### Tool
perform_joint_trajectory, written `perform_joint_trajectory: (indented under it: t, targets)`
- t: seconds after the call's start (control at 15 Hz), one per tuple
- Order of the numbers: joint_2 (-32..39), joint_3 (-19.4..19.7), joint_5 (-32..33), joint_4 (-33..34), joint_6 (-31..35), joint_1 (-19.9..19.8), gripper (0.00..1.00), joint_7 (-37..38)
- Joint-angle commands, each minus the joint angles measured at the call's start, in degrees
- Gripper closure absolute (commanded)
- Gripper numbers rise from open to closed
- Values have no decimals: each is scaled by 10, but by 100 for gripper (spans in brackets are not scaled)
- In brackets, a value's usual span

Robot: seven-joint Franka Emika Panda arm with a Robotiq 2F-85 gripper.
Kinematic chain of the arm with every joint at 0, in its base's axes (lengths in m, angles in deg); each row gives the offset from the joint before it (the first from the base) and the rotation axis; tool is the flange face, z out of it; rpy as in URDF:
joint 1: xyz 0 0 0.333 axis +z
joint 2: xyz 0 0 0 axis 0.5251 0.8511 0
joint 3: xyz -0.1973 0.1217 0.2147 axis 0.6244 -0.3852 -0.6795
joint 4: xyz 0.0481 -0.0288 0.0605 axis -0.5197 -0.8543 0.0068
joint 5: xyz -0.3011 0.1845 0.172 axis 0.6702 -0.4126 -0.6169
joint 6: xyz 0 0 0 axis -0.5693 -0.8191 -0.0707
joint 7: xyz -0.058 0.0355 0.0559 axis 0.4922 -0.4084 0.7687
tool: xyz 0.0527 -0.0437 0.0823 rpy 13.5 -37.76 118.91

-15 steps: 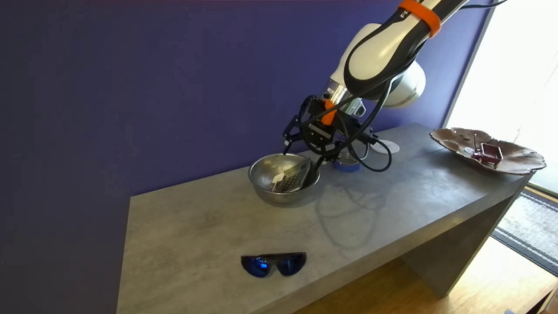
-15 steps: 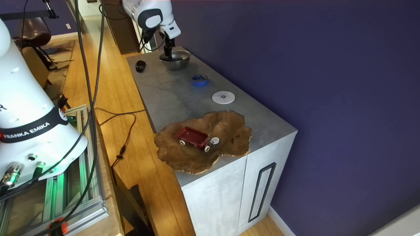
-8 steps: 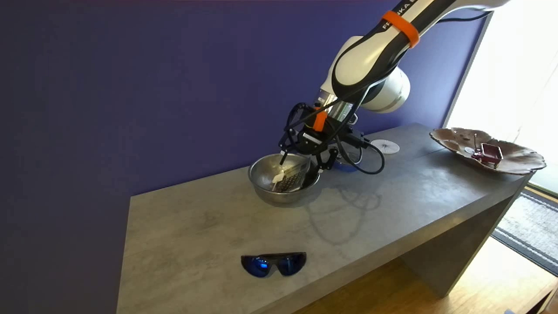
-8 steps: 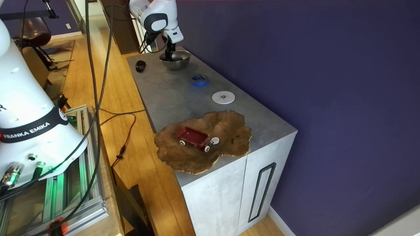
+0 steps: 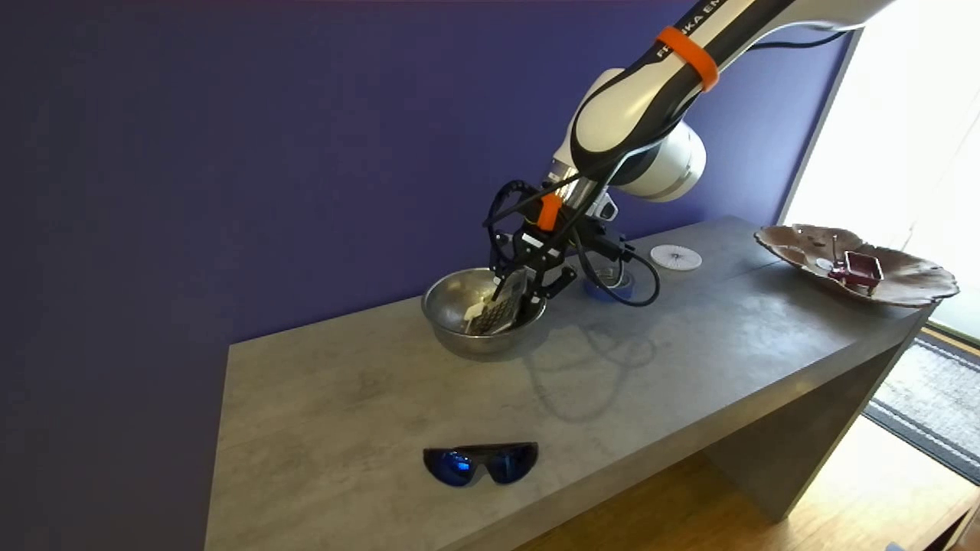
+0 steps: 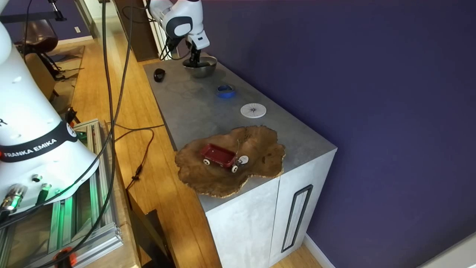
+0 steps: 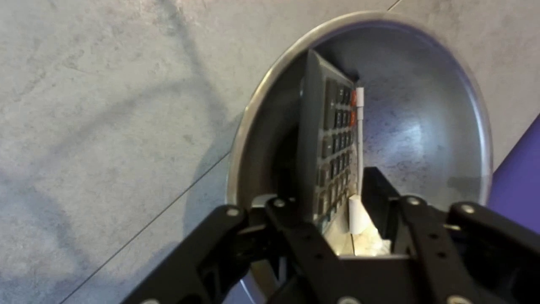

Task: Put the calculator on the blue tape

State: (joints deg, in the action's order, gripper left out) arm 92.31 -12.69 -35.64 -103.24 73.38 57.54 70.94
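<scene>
One gripper [image 7: 331,185], two black fingers [image 7: 377,194], and they stand apart! One round shiny metal bowl [image 5: 475,346] on one long grey tabletop [image 5: 344,405], and inside the bowl one flat light grey calculator [image 7: 335,135] with rows of dark keys, plus one thin white cable [image 7: 360,143] alongside. The count goes on: one low round roll of blue tape [image 6: 226,94], one flat white round disc [image 6: 251,112], one pair of dark sunglasses [image 5: 505,463] with blue lenses, one brown wavy-edged dish [image 6: 260,160], and one dark red toy wagon [image 6: 219,154] sitting in it.

Over to the calculator: tilted up on edge in the bowl, it runs right between the two fingers in the wrist view! A gap shows on its key side; whether the other finger touches its back, I cannot tell. Its far end reaches out beyond the fingertips. The blue tape sits outside, between bowl and disc.

And the white-and-black arm [image 5: 616,119]: it slants down from the upper right in an exterior view, an orange band [image 5: 689,57] around it, fingers down at the bowl's mouth in both exterior views.
</scene>
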Motion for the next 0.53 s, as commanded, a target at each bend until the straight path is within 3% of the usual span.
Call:
perform_joint_trajectory:
  t: [0.0, 0.2, 0.27, 0.47]
  targets:
    - [4, 9, 17, 8, 33, 9, 83, 19]
    - [0, 14, 22, 2, 51, 12, 100, 19]
    - [-5, 13, 24, -1, 53, 12, 96, 18]
    - [-41, 1, 29, -37, 51, 5, 95, 1]
